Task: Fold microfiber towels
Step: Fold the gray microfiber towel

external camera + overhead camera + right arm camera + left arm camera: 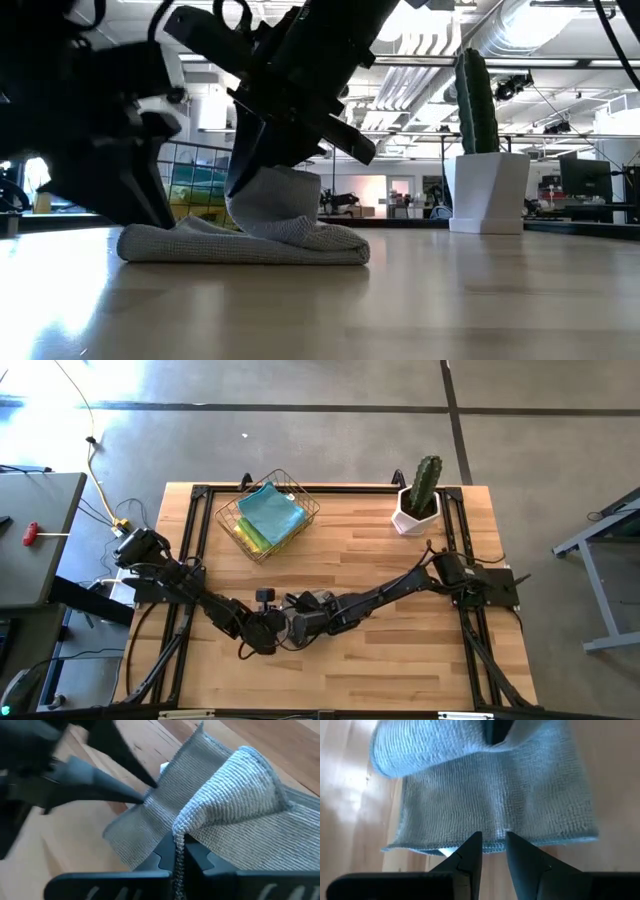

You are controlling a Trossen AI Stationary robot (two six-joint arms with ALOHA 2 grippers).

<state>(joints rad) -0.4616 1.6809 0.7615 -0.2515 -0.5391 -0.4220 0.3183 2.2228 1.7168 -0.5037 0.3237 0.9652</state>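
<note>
Now, line by line:
Grey towel: a soft grey microfiber towel (262,243) with a fine ribbed, looped weave and a stitched hem is lying partly folded on the table (400,650), near its middle, flat along the bottom with one part lifted into a rounded hump.
Right gripper: the right gripper (178,851) is pinching a raised fold of the grey towel, its dark fingers pressed together with the cloth's edge running down between them; the towel is draping over and around the fingertips.
Left gripper: the left gripper (493,845) is sitting at the towel's hemmed edge with its pointed dark fingers only a narrow gap apart, the tips touching the hem; whether any cloth is caught between them is not clear.
Table: pale wooden planks with visible grain, framed by black rails.
Wire basket: a metal wire basket (300,500) is standing at the far left part of the table, well apart from the grippers, holding folded light blue towels (270,512) over a lime green towel (252,535) and a yellow edge.
Cactus: a ribbed green cactus (427,482) is standing upright in a faceted white pot (410,518) at the far right corner.
</note>
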